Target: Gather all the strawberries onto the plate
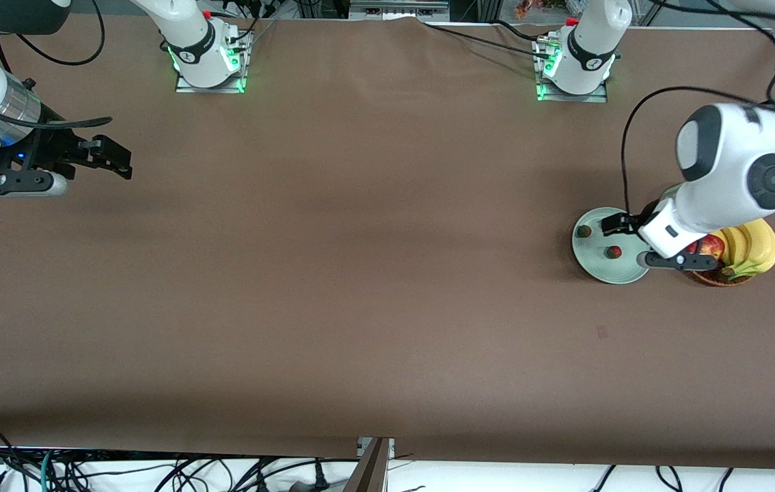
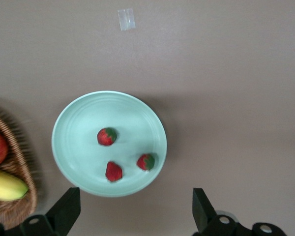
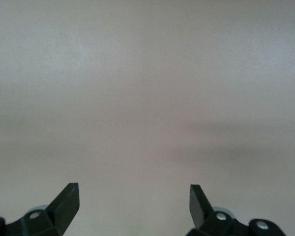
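L end effector released, empty, over plate; 3 strawberries below it. Likely soft, light: grip mid-body, gently. R end effector released, waits.

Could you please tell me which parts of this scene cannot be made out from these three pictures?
- Front view: only two strawberries show on the plate; the left arm covers the third, which is seen only in the left wrist view.
- Front view: the left hand, open over the plate's edge, hides part of the basket and apple.
- Left wrist view: the picture's edge cuts off basket, apple and banana.
- Right wrist view: bare table only, below the open right hand.
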Controlling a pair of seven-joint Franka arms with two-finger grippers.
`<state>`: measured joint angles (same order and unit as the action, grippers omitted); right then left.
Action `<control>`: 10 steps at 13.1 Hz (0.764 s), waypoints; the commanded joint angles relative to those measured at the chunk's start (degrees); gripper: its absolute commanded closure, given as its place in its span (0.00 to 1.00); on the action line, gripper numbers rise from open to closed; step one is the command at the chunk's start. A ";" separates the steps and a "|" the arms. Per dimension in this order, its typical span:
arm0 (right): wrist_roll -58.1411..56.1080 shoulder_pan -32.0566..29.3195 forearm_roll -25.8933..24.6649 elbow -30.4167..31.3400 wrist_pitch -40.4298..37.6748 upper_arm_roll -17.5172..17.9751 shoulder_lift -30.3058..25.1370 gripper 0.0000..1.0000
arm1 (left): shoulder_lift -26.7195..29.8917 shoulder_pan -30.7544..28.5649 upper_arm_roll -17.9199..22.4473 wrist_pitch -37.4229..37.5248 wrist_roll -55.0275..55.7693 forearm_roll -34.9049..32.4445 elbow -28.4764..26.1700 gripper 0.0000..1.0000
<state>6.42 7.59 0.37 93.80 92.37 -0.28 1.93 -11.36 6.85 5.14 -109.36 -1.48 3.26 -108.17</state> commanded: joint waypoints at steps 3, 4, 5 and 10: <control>-0.27 -0.65 -0.45 -1.07 -0.17 0.37 0.36 0.00 | -0.07 0.27 0.23 15.73 -1.24 1.05 13.75 0.00; -0.27 -0.65 -0.45 -1.07 -0.17 0.46 0.36 0.00 | -0.07 0.27 0.14 17.76 -1.25 1.05 15.78 0.00; -0.27 -0.56 -0.45 -1.07 -0.26 0.46 0.36 0.01 | -0.07 0.35 0.14 19.69 -1.16 1.05 17.54 0.00; -0.79 -0.65 -0.54 -1.07 -0.44 0.37 0.36 0.00 | 0.98 -4.30 -3.20 22.35 -1.68 1.49 20.55 0.00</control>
<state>6.41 7.58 0.36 93.79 92.37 -0.28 1.93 -10.72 4.72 3.48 -88.73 -1.53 3.26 -89.19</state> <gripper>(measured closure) 0.000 0.000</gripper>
